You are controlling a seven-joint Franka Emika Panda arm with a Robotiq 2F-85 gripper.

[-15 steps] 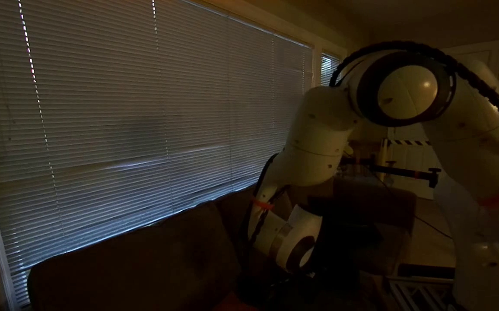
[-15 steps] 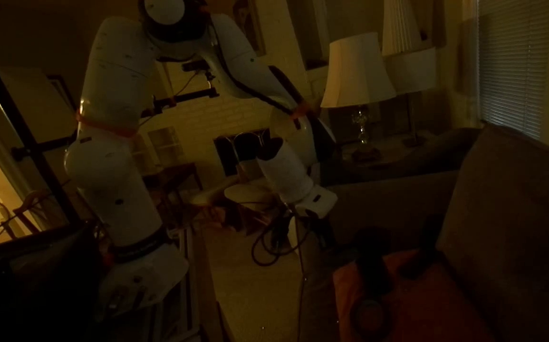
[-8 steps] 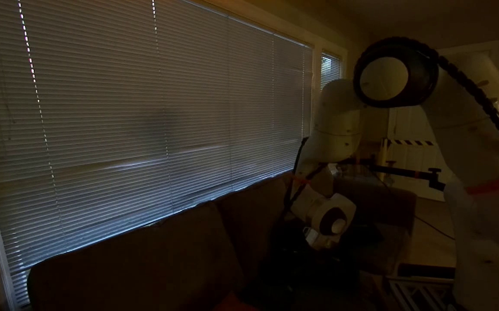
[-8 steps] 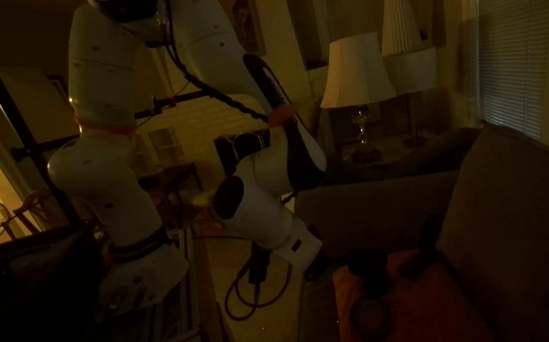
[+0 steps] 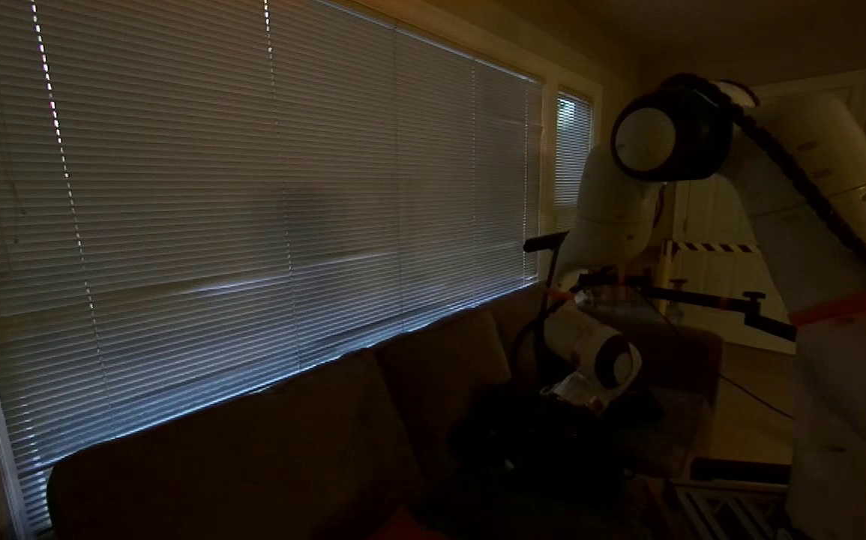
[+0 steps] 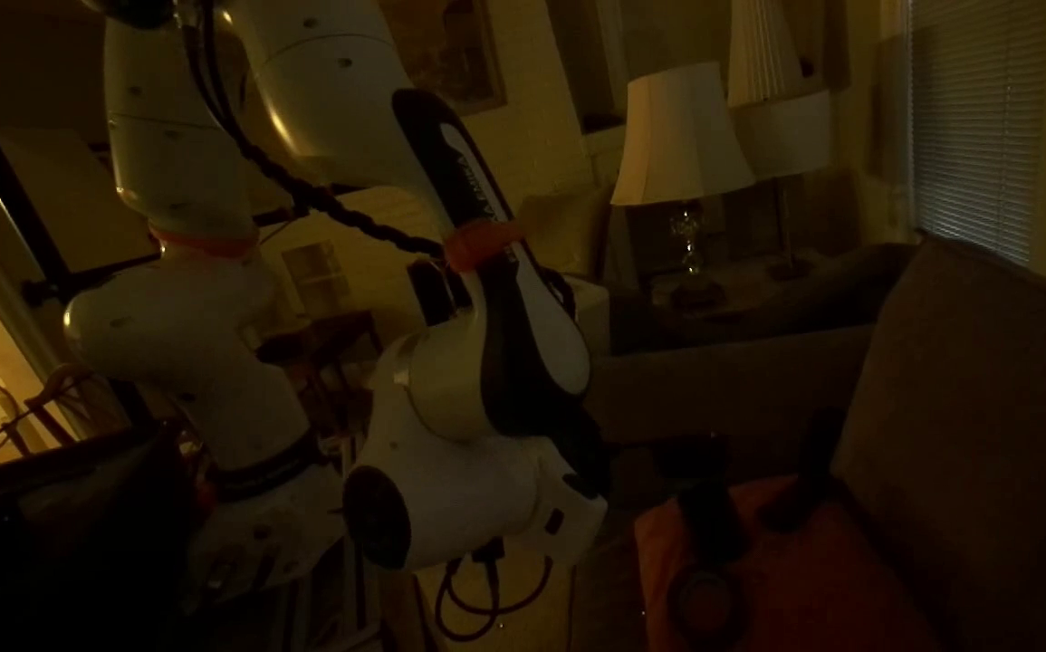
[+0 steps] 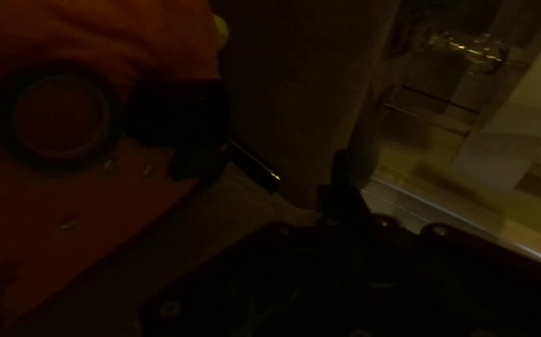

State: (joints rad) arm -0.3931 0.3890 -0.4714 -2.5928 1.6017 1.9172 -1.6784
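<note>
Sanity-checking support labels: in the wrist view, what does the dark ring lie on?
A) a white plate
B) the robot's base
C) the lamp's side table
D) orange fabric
D: orange fabric shows around the dark ring in the wrist view.

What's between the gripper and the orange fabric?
In the wrist view, a slim black thing lies between the gripper and the orange fabric, with some sofa showing around it. It's too dark to tell what it is.
</note>
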